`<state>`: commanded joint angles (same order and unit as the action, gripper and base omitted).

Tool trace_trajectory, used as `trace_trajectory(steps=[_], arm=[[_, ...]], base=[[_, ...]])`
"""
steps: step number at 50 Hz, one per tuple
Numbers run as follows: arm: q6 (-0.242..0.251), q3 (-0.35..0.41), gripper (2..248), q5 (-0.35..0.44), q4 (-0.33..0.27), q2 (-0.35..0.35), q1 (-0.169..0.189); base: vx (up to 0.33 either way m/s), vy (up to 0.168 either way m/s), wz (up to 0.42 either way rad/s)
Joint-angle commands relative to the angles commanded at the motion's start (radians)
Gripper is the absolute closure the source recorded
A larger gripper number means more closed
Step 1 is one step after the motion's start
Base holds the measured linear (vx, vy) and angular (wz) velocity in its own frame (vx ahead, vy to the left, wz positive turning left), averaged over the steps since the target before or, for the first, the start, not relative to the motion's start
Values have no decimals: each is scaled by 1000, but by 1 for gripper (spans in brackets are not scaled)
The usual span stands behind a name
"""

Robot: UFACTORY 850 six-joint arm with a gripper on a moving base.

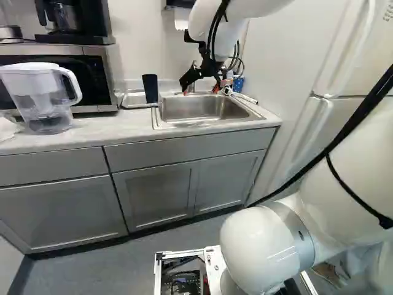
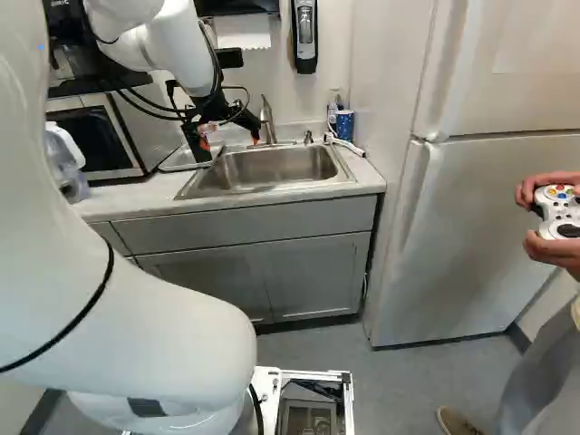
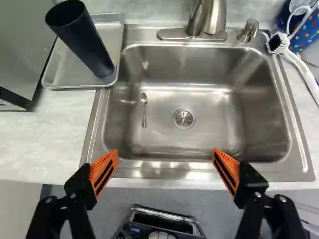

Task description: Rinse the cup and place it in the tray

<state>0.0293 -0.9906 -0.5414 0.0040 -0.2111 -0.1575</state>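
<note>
1. Black cup [image 3: 82,42] upright in tray [image 3: 62,69], left of sink [image 3: 239,99] in left base view; mouth up, long axis vertical.
2. Cup tall, round-mouthed, smooth. Tray shallow metal, rounded corners. Sink metal, boxy.
3. Arm [image 2: 177,45] reaches forward; gripper [image 1: 200,90] points down above sink, fingers spread wide.

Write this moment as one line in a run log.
cup: upright on tray | jaws: open, empty | spoon: in sink, near drain
</note>
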Motion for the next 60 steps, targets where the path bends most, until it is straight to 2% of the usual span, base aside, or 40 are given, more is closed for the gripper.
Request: trace_trajectory(steps=[13,60], arm=[[0,0,3,0,0,0,0],[0,0,3,0,0,0,0]], base=[[-111,2,43],[-105,28,153]])
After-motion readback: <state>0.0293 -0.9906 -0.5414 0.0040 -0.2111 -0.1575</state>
